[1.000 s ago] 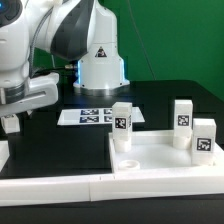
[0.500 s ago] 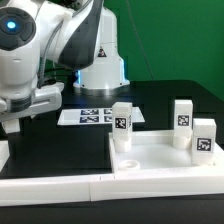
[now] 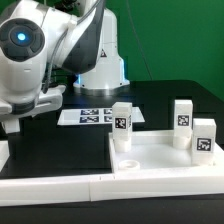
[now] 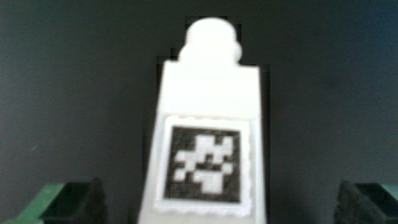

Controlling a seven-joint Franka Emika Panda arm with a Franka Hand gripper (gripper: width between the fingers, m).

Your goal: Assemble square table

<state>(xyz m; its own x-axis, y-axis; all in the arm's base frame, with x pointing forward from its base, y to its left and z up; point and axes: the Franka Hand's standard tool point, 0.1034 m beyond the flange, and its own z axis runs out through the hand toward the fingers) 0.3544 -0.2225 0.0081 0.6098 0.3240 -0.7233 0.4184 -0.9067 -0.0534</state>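
Observation:
The white square table top (image 3: 160, 153) lies at the exterior view's right, with three tagged white leg blocks upright on it: one at its far left corner (image 3: 122, 125), one at the back (image 3: 183, 120), one at the right edge (image 3: 205, 138). A fourth leg block (image 4: 210, 130) lies on the black table, tag up, its peg end pointing away from the gripper. My gripper (image 4: 222, 205) is open and straddles this leg, with one dark finger (image 4: 71, 202) on each side, apart from it. In the exterior view the gripper (image 3: 10, 124) hangs at the far left, above the leg (image 3: 4, 155).
The marker board (image 3: 95, 115) lies flat behind the table top, in front of the arm's white base (image 3: 100, 65). A long white border bar (image 3: 60, 186) runs along the front edge. A green wall stands behind.
The arm's upper links have swung over and toward the camera, bringing the blue-lit joint further into view. The gripper stays at the far left over the lying leg.

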